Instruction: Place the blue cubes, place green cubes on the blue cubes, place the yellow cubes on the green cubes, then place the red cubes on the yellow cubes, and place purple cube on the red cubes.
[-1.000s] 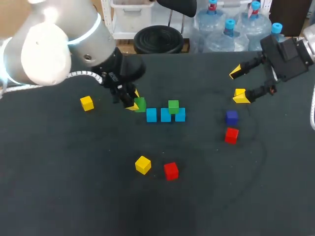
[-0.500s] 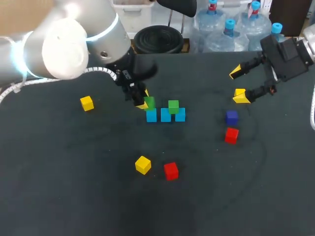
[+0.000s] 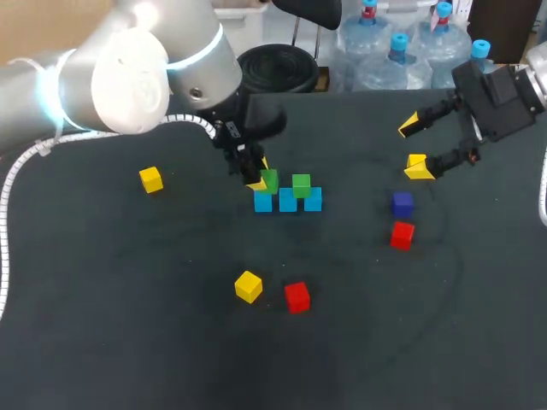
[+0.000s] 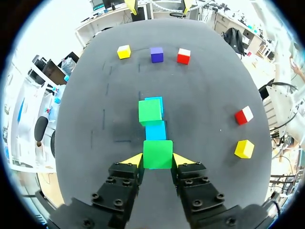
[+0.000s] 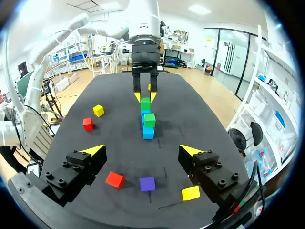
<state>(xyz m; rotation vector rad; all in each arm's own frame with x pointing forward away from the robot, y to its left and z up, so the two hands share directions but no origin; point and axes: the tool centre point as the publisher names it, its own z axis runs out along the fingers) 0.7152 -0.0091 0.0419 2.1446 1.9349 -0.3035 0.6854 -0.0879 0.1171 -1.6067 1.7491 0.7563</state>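
Left wrist: green cube [image 4: 157, 153] in gripper [image 4: 157, 160]

Table [image 3: 111, 342]: a dark, matt top is shown, filling most of the head view.
Far edge [image 3: 359, 92]: the top is bounded by a straight edge at the back of the head view.
Surface marks [image 4: 106, 90]: short, faint dashed lines are seen on the top in the left wrist view.
Curved trace [image 3: 460, 260]: a faint arc is made out on the top's right part.

cubes: blue [image 3: 288, 202] 3 | green [image 3: 301, 183] 2 | yellow [image 3: 248, 286] 3 | red [image 3: 297, 296] 2 | purple [image 3: 402, 203] 1
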